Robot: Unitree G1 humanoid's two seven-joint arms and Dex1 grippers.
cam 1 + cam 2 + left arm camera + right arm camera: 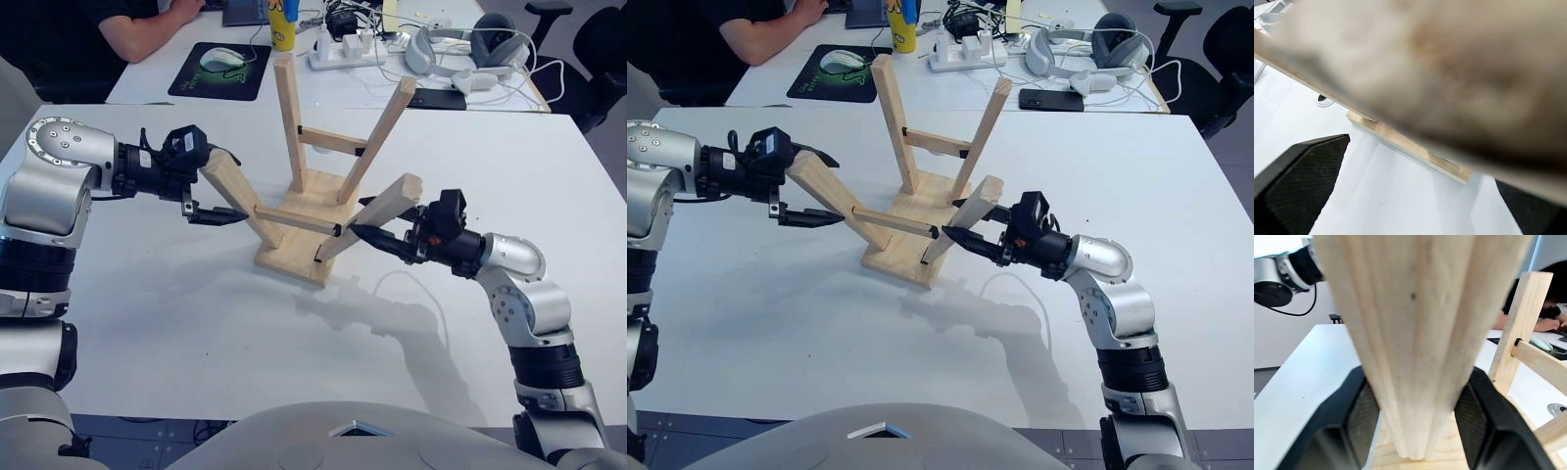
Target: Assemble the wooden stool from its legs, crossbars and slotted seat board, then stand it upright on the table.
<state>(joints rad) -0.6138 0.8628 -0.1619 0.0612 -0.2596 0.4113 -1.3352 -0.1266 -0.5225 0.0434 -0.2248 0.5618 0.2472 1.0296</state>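
Legs (290, 117) four, crossbars (333, 141) two; right fingers (1364, 423) clamp one, left fingers (217, 213) open around another.

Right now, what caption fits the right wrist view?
Right gripper clamped on a stool leg, a second leg and crossbar beyond.

A pale wooden stool (318, 196) is seen upside down at frame centre, its seat board (289, 253) lying flat. Four legs (289, 117) are splayed upward and joined by crossbars (297, 220).

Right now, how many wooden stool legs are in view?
4: two light wooden legs at the far side, joined by a crossbar, and two slanted near ones, left and right, the latter clamped in the right jaws.
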